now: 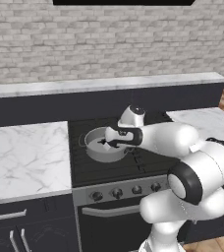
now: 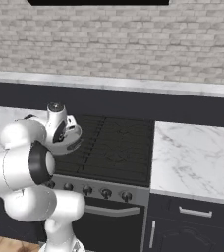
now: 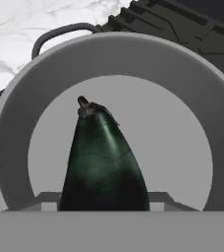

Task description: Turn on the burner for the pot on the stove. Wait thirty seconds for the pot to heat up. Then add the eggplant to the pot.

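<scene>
A: Nearest the hand camera, what's there?

B: The dark, glossy green-black oblong eggplant (image 3: 103, 162), stem end pointing away, rising from between the fingers. The two-finger gripper (image 1: 105, 142) is closed on it at a middling width; the fingertips themselves show on either side of the vegetable.

A: And beyond it?

B: The squat round grey metal pot (image 3: 114, 98), open-topped, its bare floor right under the eggplant's tip. One curved dark side handle (image 3: 60, 34) shows past the rim. From the left base camera the gripper hangs over the pot's mouth, on the left rear black grated burner (image 1: 84, 147) of the black gas stove (image 2: 119, 147).

A: So the step is the drop?

B: I'd judge so. The eggplant looks centred inside the rim, well clear of the walls. Best to lower a little further so it lands softly, then part the fingers fully and lift straight up, so nothing catches the rim.

A: Farther back?

B: The white marble counter (image 3: 30, 24) beside the stove, then the grey brick wall (image 1: 109, 44). Whether the burner is lit, I can't tell.
</scene>
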